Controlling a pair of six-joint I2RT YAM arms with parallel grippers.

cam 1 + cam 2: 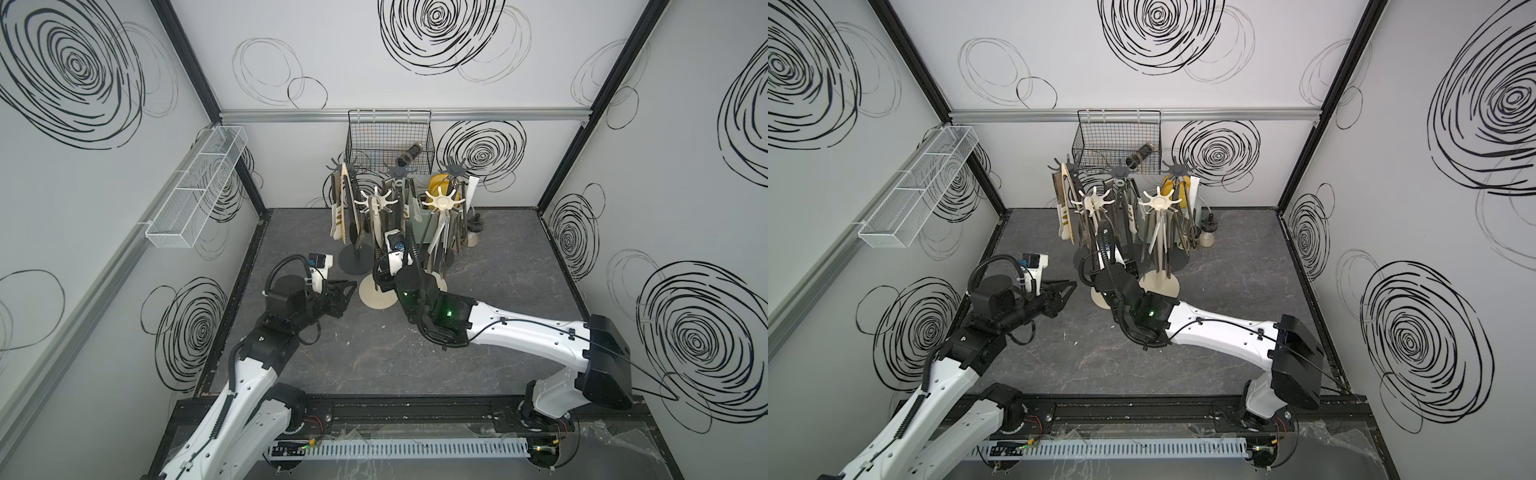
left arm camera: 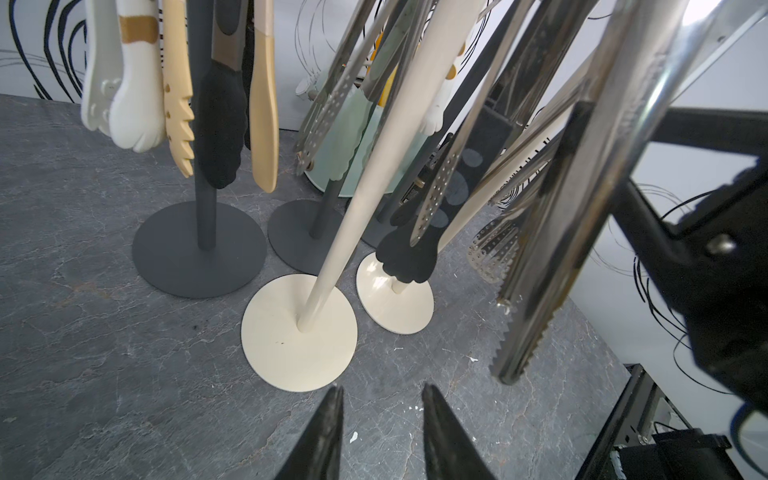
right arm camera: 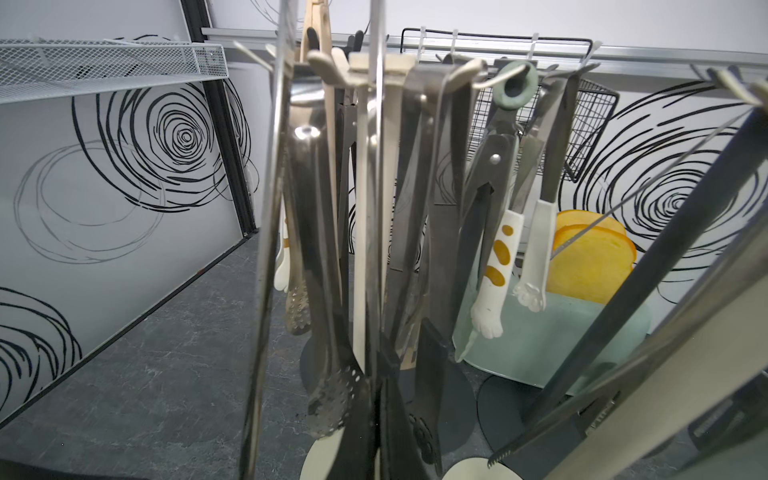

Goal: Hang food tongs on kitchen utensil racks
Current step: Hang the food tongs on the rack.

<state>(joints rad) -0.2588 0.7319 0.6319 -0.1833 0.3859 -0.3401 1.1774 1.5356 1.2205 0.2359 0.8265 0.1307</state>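
Note:
Five kitchen utensil racks stand clustered at the back: cream star tops (image 1: pixel 376 203) (image 1: pixel 440 202) in front of dark grey ones (image 1: pixel 347 166). Several food tongs hang from them, steel, black-tipped, wooden and cream-headed (image 2: pixel 137 104). My right gripper (image 3: pixel 376 386) reaches in among the racks. It is shut on one arm of steel tongs (image 2: pixel 582 208), whose serrated tips hang free above the table. My left gripper (image 2: pixel 382 399) (image 1: pixel 349 286) hovers open and empty just short of the nearest cream base (image 2: pixel 299 332).
A black wire basket (image 1: pixel 390 141) holding a jar hangs on the back wall. A white mesh basket (image 1: pixel 199 187) is on the left wall. A mint toaster with yellow toast (image 3: pixel 582 266) and a small jar (image 1: pixel 475 226) stand behind the racks.

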